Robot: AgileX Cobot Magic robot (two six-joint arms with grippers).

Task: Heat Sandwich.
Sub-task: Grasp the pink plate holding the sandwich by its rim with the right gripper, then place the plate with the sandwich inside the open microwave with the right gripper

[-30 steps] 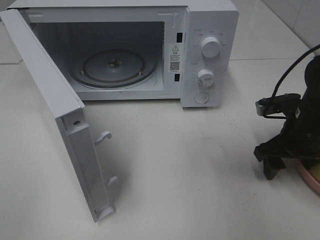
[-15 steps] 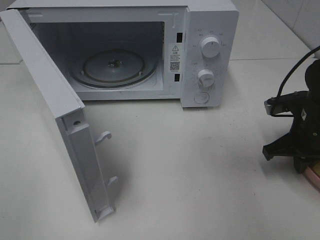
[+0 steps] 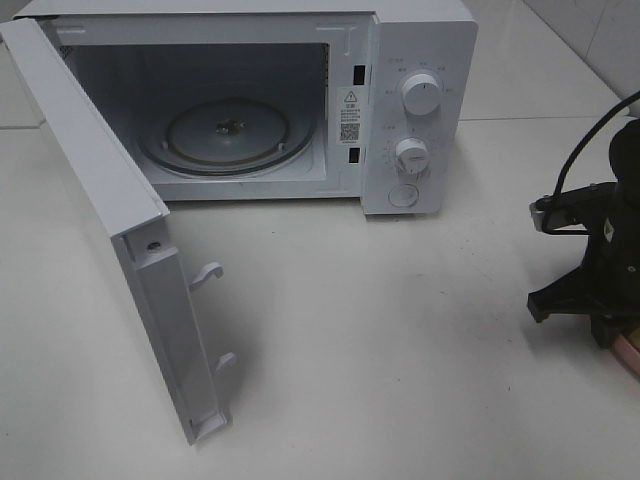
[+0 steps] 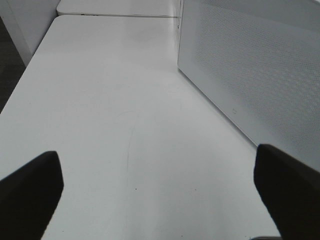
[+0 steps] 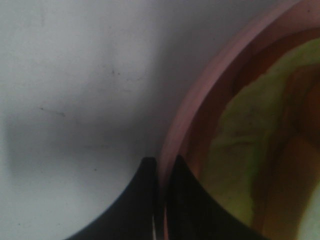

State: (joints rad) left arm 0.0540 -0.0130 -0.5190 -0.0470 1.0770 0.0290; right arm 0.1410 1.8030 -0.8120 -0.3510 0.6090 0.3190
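Note:
The sandwich [image 5: 250, 150] shows only in the right wrist view, close up and blurred, as green lettuce and tan bread lying in the round pink plate [image 5: 200, 100]. My right gripper [image 5: 161, 170] is shut on the plate's rim, one finger inside it and one outside. In the high view this gripper [image 3: 610, 330] is at the far right edge of the table, over a sliver of the plate [image 3: 632, 355]. My left gripper [image 4: 160, 200] is open and empty above bare table, beside the microwave door's outer face [image 4: 250, 65].
The white microwave [image 3: 420, 100] stands at the back with its door [image 3: 100, 200] swung wide open to the left. Its glass turntable [image 3: 225, 135] carries nothing. White tabletop [image 3: 380, 330] lies between the microwave and the right gripper.
My right arm has moved right, towards the table's edge, and settled on the plate's rim. Since half a second ago it has barely moved. The microwave has not changed.

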